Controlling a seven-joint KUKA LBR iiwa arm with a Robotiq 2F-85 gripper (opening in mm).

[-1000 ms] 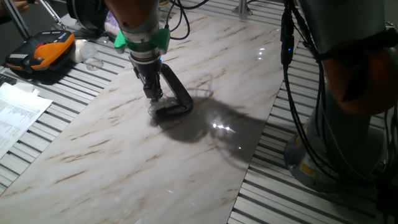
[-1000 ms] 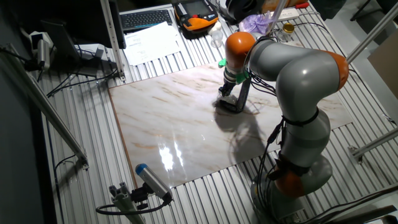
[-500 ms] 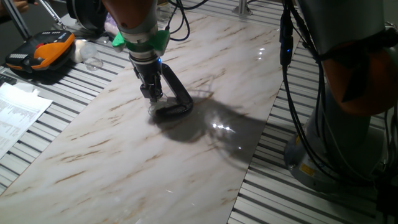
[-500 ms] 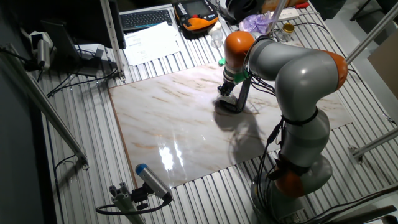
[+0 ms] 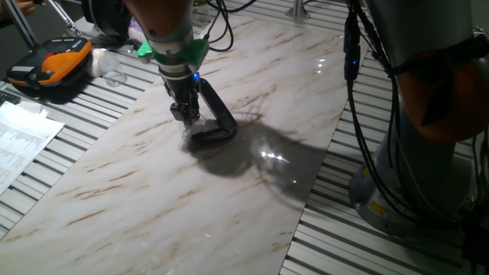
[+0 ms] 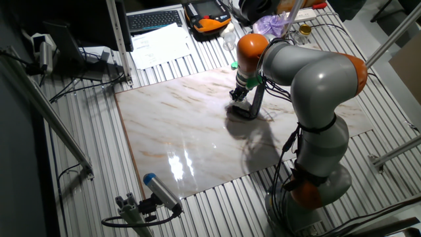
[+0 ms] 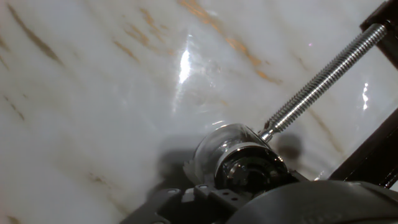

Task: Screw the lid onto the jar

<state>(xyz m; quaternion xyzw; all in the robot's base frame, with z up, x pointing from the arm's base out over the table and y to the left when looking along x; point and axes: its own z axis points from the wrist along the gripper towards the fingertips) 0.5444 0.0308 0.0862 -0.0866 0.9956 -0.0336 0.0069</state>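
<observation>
Small clear glass jar sits on the marble bench, pinned by the threaded screw of the black C-clamp. Gripper is directly above the jar's mouth, at the clamp's open end. The shiny round metal lid isn't clearly visible; something dark and round sits on the neck in the hand view. Can't tell the finger gap or what it grips. My read: mid-screwing, seating unconfirmed; release and retreat left.
</observation>
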